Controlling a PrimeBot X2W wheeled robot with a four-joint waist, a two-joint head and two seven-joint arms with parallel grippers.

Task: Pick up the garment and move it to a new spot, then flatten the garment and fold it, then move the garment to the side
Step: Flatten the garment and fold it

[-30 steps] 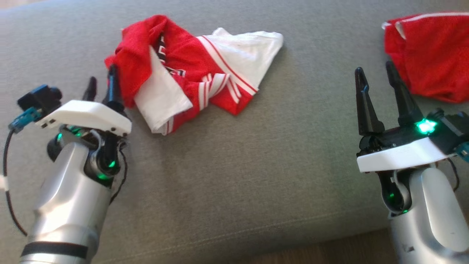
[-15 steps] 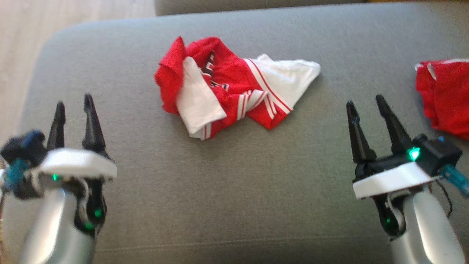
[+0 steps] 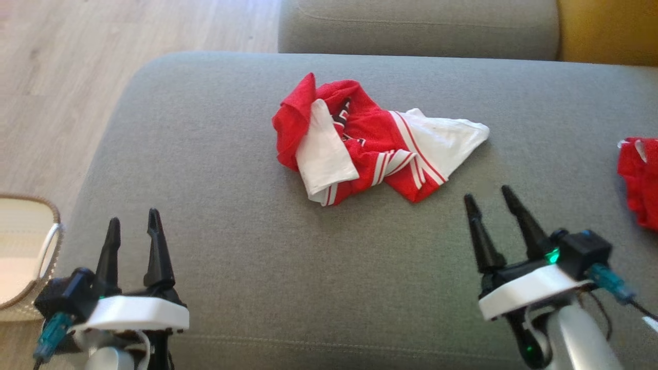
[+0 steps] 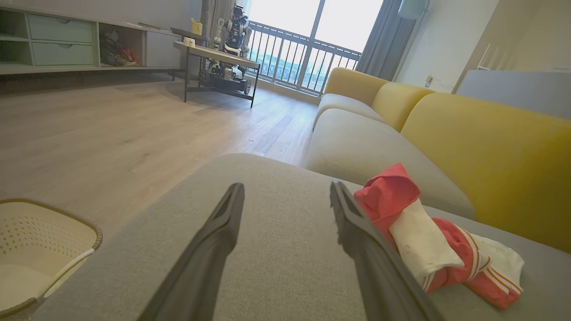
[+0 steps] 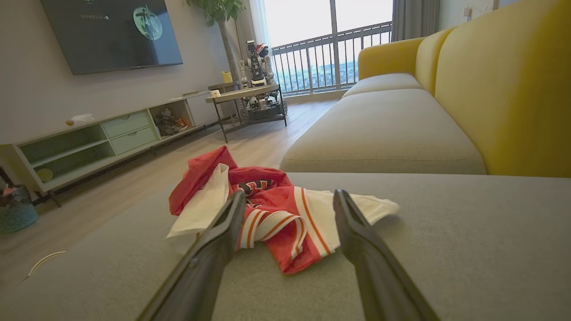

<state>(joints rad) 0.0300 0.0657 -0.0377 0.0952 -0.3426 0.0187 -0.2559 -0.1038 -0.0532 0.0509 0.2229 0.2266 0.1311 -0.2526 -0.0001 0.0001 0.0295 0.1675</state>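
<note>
The garment point(image 3: 365, 141) is a crumpled red and white jersey lying in a heap near the middle of the grey sofa cushion point(image 3: 257, 267). It also shows at the right of the left wrist view as the garment point(image 4: 428, 240), and ahead of the fingers in the right wrist view as the garment point(image 5: 267, 209). My left gripper point(image 3: 132, 222) stands open at the lower left, well short of the heap. My right gripper point(image 3: 488, 194) is open at the lower right, just below the jersey's right end. Neither holds anything.
A second red garment point(image 3: 640, 180) lies at the cushion's right edge. A cream laundry basket point(image 3: 49, 246) stands on the wooden floor point(image 3: 67, 77) left of the cushion. The yellow sofa back point(image 4: 490, 147) rises behind it, and another grey seat point(image 3: 416, 25) adjoins the far side.
The head camera has pulled back and shifted, so more of the cushion, the floor and the basket show. My left gripper has drawn away from the jersey's left edge. The jersey lies as before.
</note>
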